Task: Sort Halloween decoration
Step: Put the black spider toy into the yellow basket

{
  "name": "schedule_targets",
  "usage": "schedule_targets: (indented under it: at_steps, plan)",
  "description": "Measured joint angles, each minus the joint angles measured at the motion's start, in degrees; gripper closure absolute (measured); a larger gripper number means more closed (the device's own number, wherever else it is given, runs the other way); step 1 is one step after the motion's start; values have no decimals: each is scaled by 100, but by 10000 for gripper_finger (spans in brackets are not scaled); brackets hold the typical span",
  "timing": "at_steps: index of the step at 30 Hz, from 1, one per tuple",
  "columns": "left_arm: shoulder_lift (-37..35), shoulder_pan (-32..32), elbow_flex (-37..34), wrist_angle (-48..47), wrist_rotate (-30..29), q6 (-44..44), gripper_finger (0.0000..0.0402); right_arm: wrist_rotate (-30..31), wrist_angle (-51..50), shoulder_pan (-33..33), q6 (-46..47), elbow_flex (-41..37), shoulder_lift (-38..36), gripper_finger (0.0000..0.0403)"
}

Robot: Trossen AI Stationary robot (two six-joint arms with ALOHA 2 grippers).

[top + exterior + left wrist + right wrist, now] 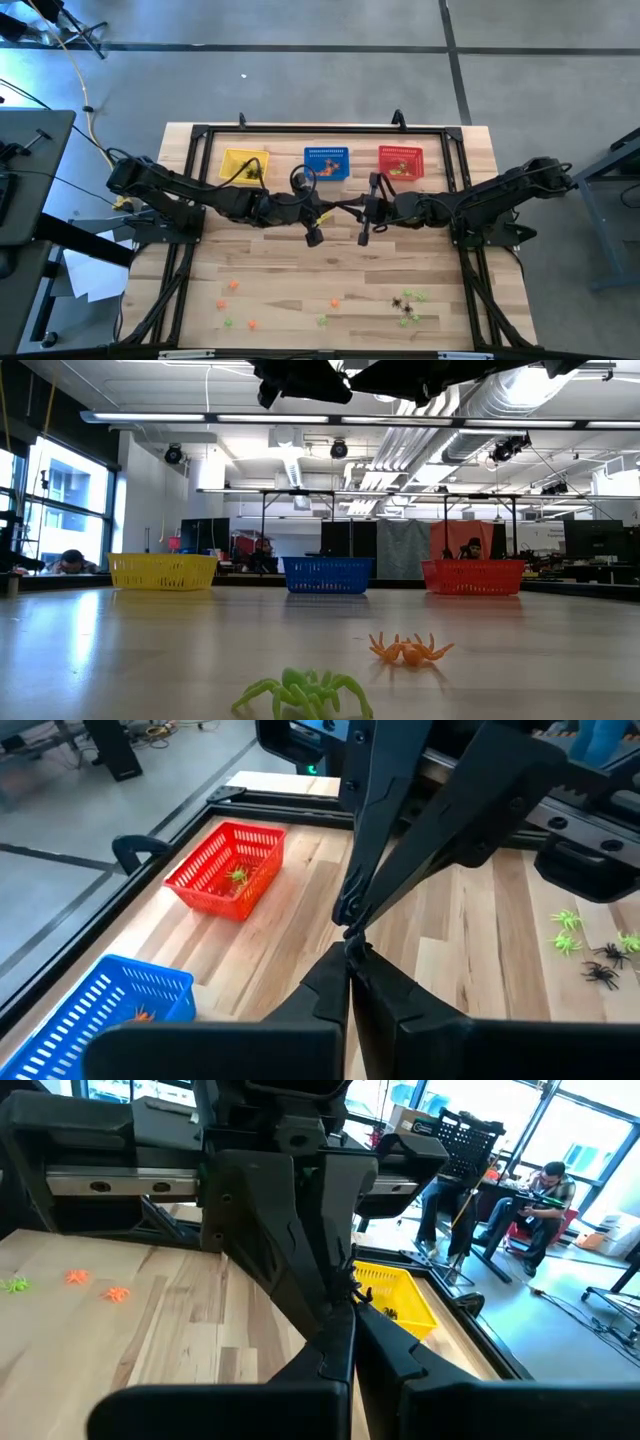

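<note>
Both arms meet high above the table's middle, on the near side of the blue basket (327, 162), their grippers pointing at each other tip to tip. In the left wrist view my left gripper (350, 958) is shut, and my right gripper (350, 920) comes down at it, also shut. The right wrist view shows my right gripper (353, 1318) against my left gripper (351, 1288). A tiny jagged black trinket (348, 932) sits where the tips meet. Orange trinkets (232, 285), green trinkets (322, 320) and black trinkets (405, 303) lie on the table's near part. My left gripper pinches the tiny black trinket (349, 938) at its very fingertips, coming from the table's left, lifted clear of the table. Which part it has is too small to tell. My right gripper pinches the same black trinket (356, 1290) at its fingertips, coming from the table's right and slanting down.
The yellow basket (245, 165), the blue basket and the red basket (401, 160) stand in a row at the far edge. The yellow one holds black trinkets, the red one a green trinket (238, 875). A black frame (200, 135) edges the table. People sit in the room beyond.
</note>
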Motion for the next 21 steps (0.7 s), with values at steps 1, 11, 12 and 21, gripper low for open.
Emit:
schedule_targets:
  at_steps: [1,11,12,21]
  plan:
    - [0,0,0,-4,13,-17,401,-2,-7,0,0,0,0,403]
    - [0,0,0,11,53,-22,401,15,-8,-26,260,0,0,377]
    - [-1,0,0,11,56,-22,401,15,-21,-26,260,0,0,367]
    - [-2,-15,0,1,62,-22,401,27,-53,-26,406,0,0,271]
